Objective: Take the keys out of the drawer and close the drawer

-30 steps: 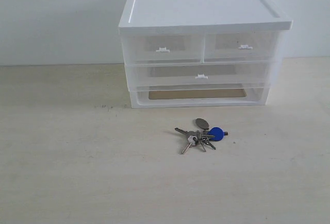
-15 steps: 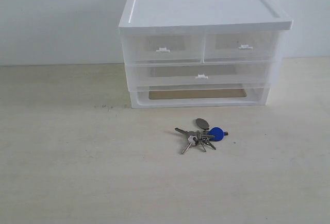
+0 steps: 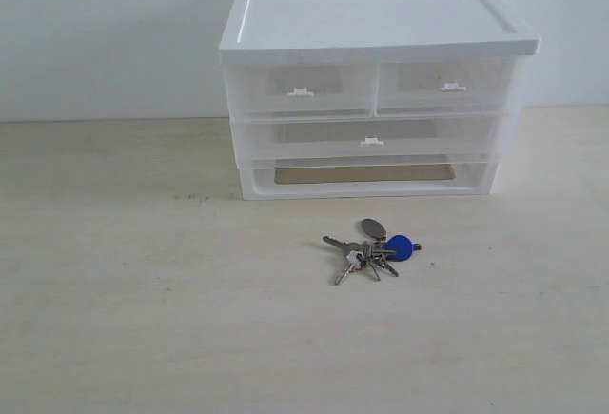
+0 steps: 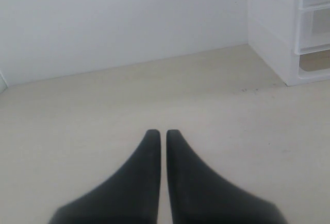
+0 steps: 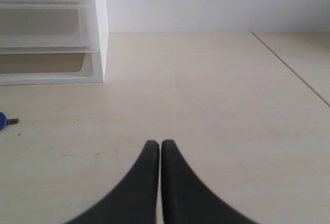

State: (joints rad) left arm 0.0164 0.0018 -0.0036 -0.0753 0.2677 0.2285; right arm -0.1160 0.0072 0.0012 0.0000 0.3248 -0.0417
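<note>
The keys (image 3: 372, 250), silver with a round blue fob and an oval tag, lie on the table in front of the organizer (image 3: 371, 86). The right-hand small drawer (image 3: 447, 87) sits flush with its left twin, shut. Neither gripper shows in the exterior view. My left gripper (image 4: 161, 133) is shut over bare table, well off to one side of the organizer (image 4: 289, 28). My right gripper (image 5: 159, 143) is also shut with nothing in it; only the blue fob's edge (image 5: 2, 120) shows at that frame's border.
The left small drawer (image 3: 301, 89) and the full-width drawer (image 3: 369, 138) below are pushed in. A white wall stands behind the organizer. A table seam or edge (image 5: 291, 67) runs along one side in the right wrist view.
</note>
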